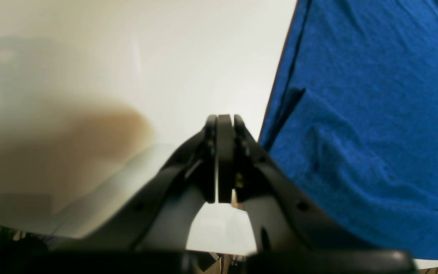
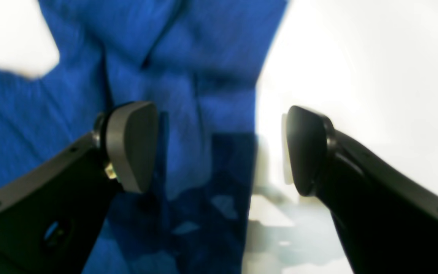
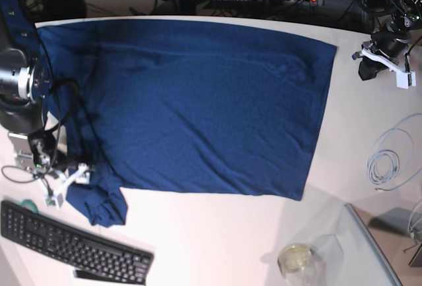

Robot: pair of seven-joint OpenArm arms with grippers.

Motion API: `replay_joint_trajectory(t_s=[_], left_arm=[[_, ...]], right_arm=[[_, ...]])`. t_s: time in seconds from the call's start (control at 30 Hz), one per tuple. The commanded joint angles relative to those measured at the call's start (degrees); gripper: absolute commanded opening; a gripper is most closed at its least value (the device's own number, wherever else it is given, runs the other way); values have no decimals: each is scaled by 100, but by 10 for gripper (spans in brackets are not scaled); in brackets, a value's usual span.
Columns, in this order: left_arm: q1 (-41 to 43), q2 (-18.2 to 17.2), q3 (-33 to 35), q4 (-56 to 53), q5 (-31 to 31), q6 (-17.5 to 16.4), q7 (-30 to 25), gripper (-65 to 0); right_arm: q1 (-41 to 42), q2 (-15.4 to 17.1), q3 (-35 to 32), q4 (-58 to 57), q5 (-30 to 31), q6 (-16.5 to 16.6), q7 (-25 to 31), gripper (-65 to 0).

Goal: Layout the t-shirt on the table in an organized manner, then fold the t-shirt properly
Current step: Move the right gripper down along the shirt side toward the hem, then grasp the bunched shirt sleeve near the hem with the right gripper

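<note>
**Navy shirt lying spread on the white table, one gripper open at a sleeve**

The plain dark navy blue knit t-shirt (image 3: 198,101) is lying spread flat across the large smooth white table (image 3: 217,240), its body covering most of the far half of the tabletop. One sleeve is trailing off the shirt's near corner and ending in a crumpled bunch (image 3: 102,203), just beyond the black keyboard (image 3: 69,243) that is sitting at the table's near edge.

The right gripper (image 2: 219,150) is down at that sleeve with its jaws standing wide apart and nothing gripped between them; one black pad (image 2: 131,146) is down at the blue fabric, the other at bare table just past the shirt's edge.

The left gripper (image 1: 224,160) is staying off the shirt at its opposite end, over bare white table, with its jaws pressed together and gripping nothing; the shirt's straight edge is running just beside it.

A coil of white cable (image 3: 392,161) is lying on the table well away from the shirt, and a small clear round container (image 3: 295,258) is sitting near the corner of a grey translucent tray (image 3: 369,246).
</note>
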Motion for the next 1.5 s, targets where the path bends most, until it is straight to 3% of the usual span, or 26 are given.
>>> replay_joint_trajectory(t_s=[0.0,0.1,0.17,0.3,0.33,0.37,0.53,0.7,1.17,1.33,1.47], left_arm=[[5,-114,-36,84,-87,-32,-95,-650],[5,-123,-36,84,-87,-32,-95,-650],[5,-123,-36,84,-87,-32,-95,-650],[-4,-123,-36,84,-87,-32,-95,-650],[-4,-123,-36,84,-87,-32,-95,-650],[-4,-123,-36,84,-87,-32,-95,-650],[5,-123,-36,84,-87,-32,-95,-650],[-4,-123,-36,84,-87,-32,-95,-650],[-39,-123,-18,84,-87,-32,-95,-650],[-57,-123,-1,84,-87,-32,-95,-650],[-57,-123,-1,84,-87,-32,-95,-650]], right_arm=[[149,167,36,70,15,-21,75,-162],[17,158,45,70,15,-21,57,-165],[-1,158,45,70,15,-21,57,-228],[-53,158,45,79,15,-21,66,-558],[-53,158,45,88,15,-21,83,-627],[-53,167,45,123,15,-21,83,-650],[-185,167,10,914,-11,-21,-22,-644],[-185,176,1,1494,-20,-21,-550,-642],[-326,149,-7,2391,-20,6,-1139,-648],[-932,-106,-16,3384,-20,691,-1438,-650],[-1425,-299,-386,4228,-20,753,-1798,-650]])
